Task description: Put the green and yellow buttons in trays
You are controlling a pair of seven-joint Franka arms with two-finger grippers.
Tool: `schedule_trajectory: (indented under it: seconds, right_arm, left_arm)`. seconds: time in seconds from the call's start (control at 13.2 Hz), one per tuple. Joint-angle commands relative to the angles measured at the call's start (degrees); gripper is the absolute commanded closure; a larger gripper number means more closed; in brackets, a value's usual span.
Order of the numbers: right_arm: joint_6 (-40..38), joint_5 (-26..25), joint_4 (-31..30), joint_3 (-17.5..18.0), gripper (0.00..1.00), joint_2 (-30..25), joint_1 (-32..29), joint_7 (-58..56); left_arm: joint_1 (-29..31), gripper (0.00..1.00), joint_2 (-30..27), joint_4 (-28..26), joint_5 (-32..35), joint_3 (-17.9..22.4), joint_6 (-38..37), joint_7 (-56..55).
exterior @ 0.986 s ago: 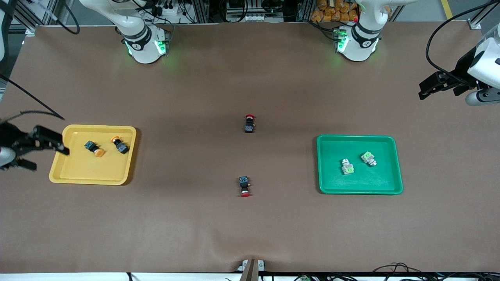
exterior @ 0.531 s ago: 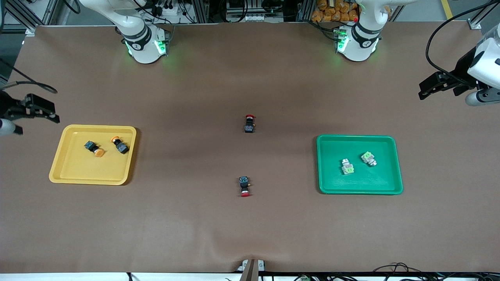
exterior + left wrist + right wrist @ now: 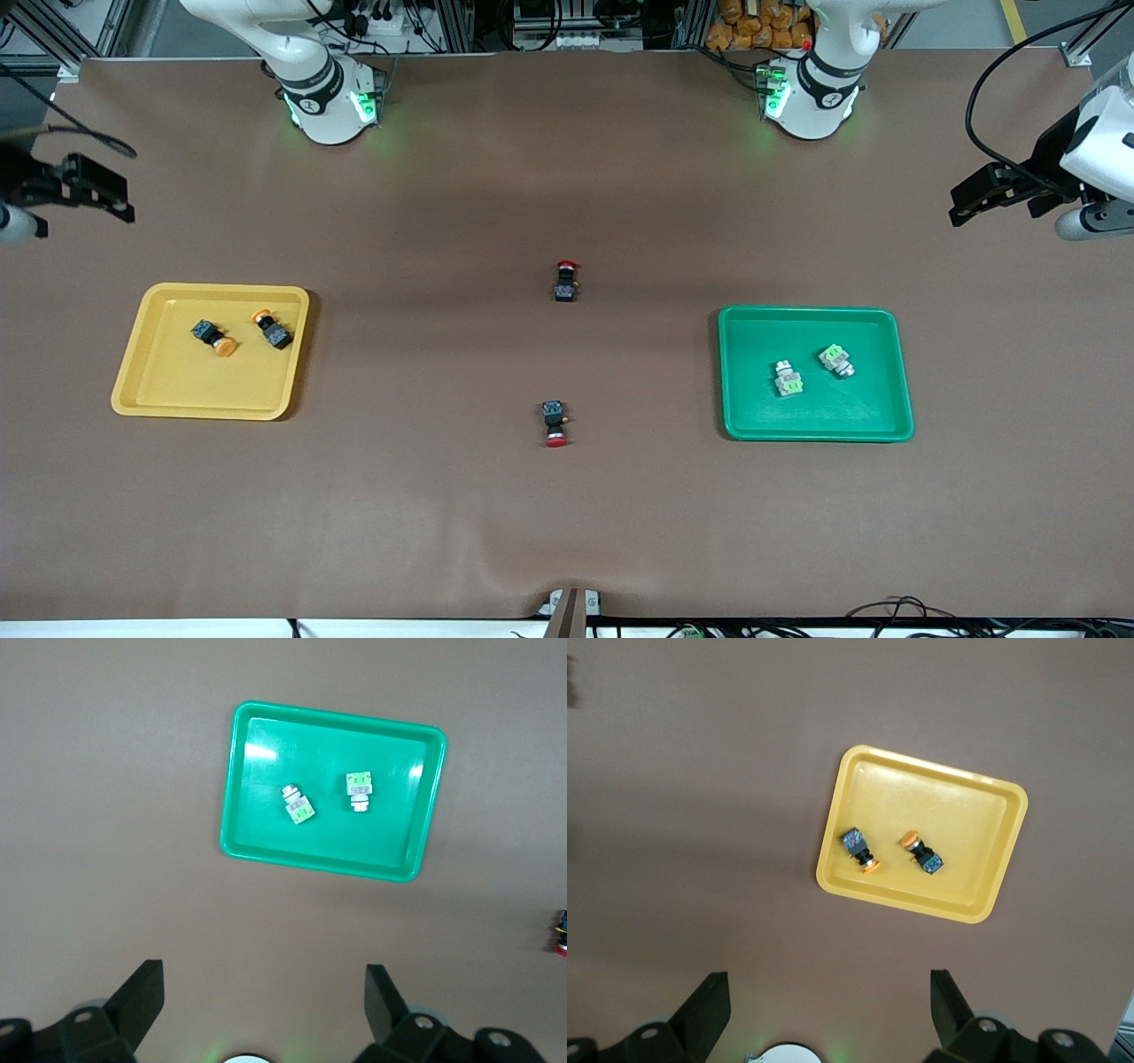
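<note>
The right wrist view looks straight down on the brown table surface (image 3: 700,815). A shallow yellow plastic tray with rounded corners and a raised rim (image 3: 970,806) lies flat on it. Inside the tray are two small push-button switches with orange-yellow round caps on black bodies, both lying on their sides: one (image 3: 860,851) close to a side rim, the other (image 3: 922,853) near the tray's middle. They sit near each other without touching. The right gripper (image 3: 824,1010) hangs above bare table beside the tray, its two dark fingers (image 3: 709,1001) spread wide apart and holding nothing.
</note>
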Motion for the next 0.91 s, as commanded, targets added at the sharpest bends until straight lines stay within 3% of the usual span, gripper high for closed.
schedule_trajectory:
  seconds: [0.0, 0.3, 0.83]
  right_arm:
    - [4.5, -1.3, -7.1, 0.9, 0.0, -4.2, -1.0, 0.9]
    - [7.5, -4.7, -7.3, 0.9, 0.0, -3.7, -1.0, 1.2]
    - [8.8, -1.8, -7.1, 0.8, 0.0, -3.5, -1.1, 1.4]
  left_arm:
    - [0.3, 0.0, -1.4, -0.9, -1.1, 0.1, -0.2, 1.1]
    - [0.3, 0.0, -1.5, -0.2, -0.9, 0.2, 0.2, 1.1]
    - [0.8, 0.0, -1.2, 1.5, -1.0, 0.4, -1.1, 1.2]
